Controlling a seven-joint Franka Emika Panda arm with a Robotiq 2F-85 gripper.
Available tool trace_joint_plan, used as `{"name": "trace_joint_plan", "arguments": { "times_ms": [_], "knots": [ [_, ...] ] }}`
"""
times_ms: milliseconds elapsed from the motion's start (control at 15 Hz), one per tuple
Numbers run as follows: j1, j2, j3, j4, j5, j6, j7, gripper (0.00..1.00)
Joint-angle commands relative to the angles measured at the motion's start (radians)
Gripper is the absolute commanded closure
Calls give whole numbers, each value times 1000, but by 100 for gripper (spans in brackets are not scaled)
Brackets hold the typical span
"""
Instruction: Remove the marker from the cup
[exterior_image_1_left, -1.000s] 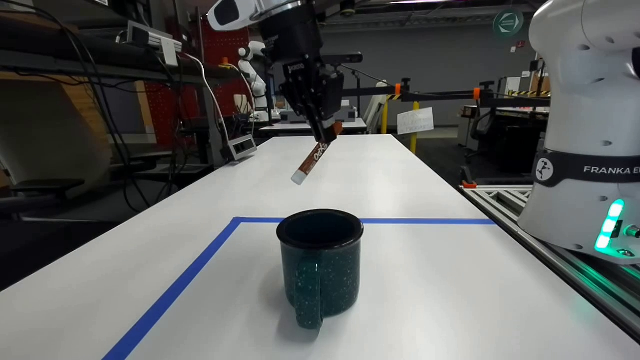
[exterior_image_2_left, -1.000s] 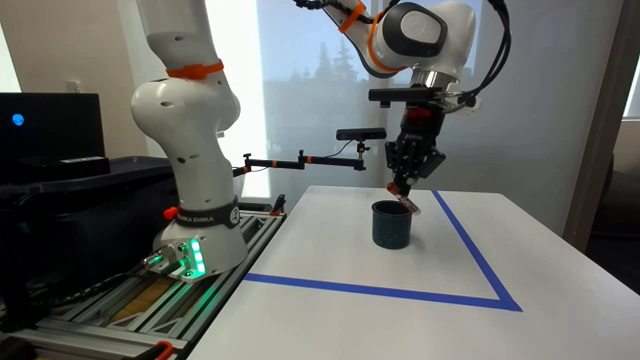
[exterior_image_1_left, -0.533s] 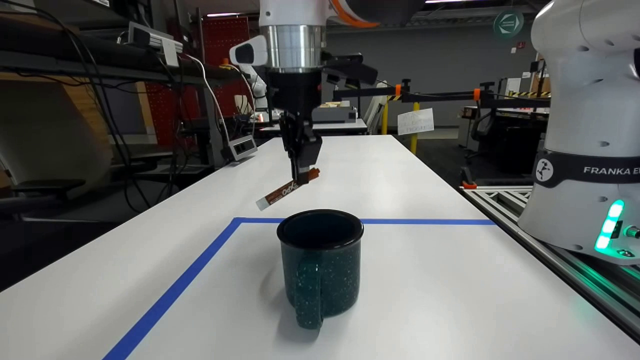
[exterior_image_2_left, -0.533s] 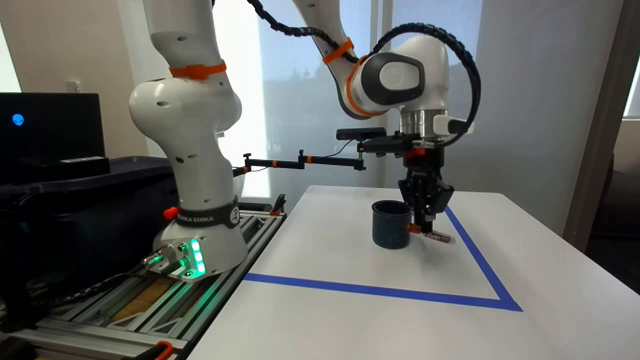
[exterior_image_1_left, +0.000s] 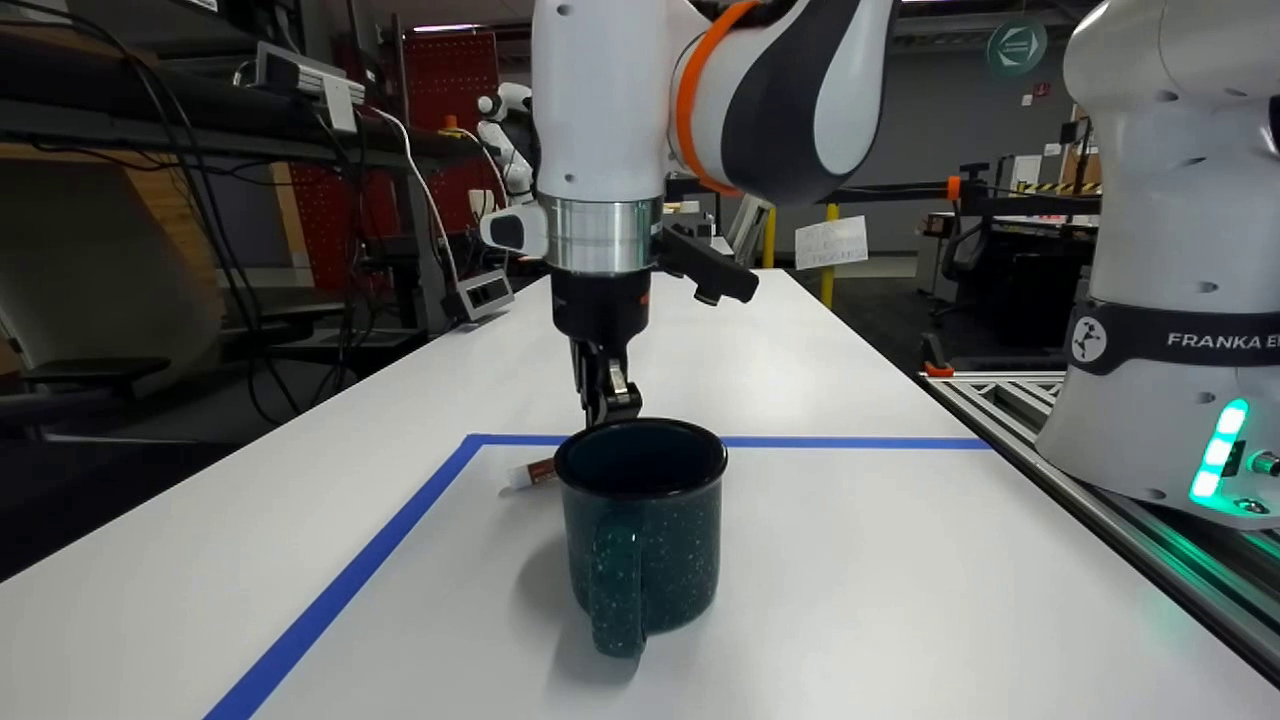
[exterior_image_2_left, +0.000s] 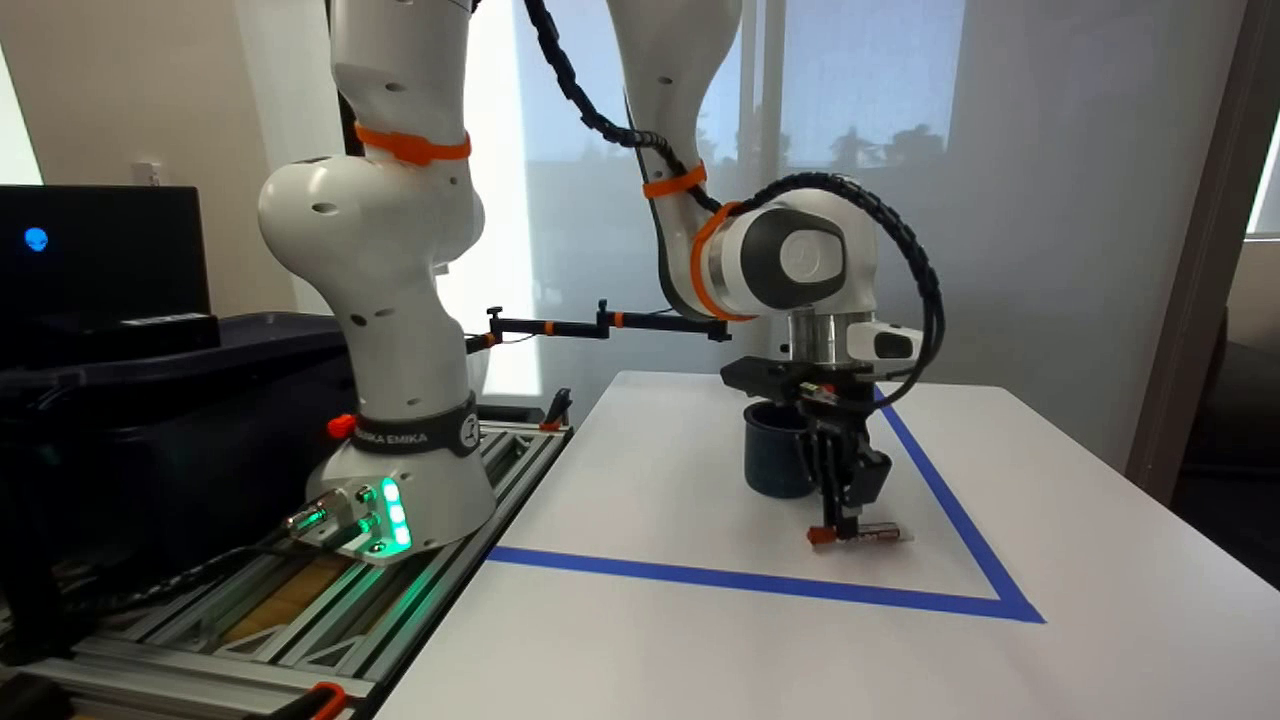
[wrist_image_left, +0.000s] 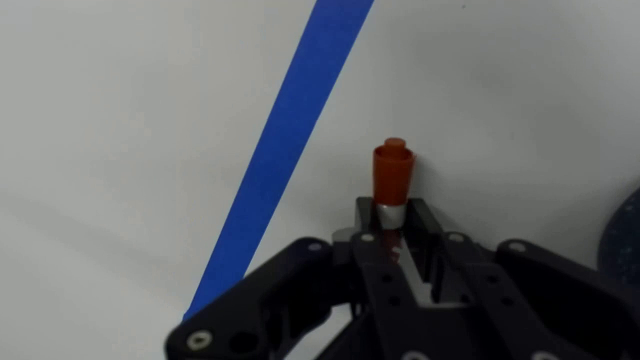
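Observation:
The marker (wrist_image_left: 393, 175) has an orange-red cap, a brown printed body and a pale end. My gripper (wrist_image_left: 391, 216) has a finger against each side of it, just behind the cap. In an exterior view the marker (exterior_image_2_left: 880, 533) lies nearly level at the table surface, held by the gripper (exterior_image_2_left: 838, 528); I cannot tell if it touches. The dark green speckled cup (exterior_image_1_left: 670, 545) stands upright beside the gripper. In that view it hides the fingertips and most of the marker (exterior_image_1_left: 535, 472). The cup also shows partly behind the gripper (exterior_image_2_left: 768, 455) and at the wrist view's right edge (wrist_image_left: 622, 250).
Blue tape (exterior_image_2_left: 750, 580) marks lines on the white table (exterior_image_2_left: 620, 650). Another tape line runs left of the marker in the wrist view (wrist_image_left: 280, 135). The robot base (exterior_image_2_left: 420, 490) stands at the table's edge. A camera on a bar (exterior_image_2_left: 660, 322) is behind.
My gripper has moved down beside the cup, carrying the marker to table height. The marker has turned from steeply tilted to nearly level. The cup has not moved.

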Motion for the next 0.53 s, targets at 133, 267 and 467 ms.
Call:
{"name": "trace_joint_plan", "arguments": {
  "times_ms": [133, 267, 467],
  "knots": [
    [0, -25, 58, 3, 236, -84, -237, 55],
    [-10, -75, 86, 4, 357, -161, -374, 49],
    [-10, -194, 89, 22, 476, -360, -507, 25]
  ]
}}
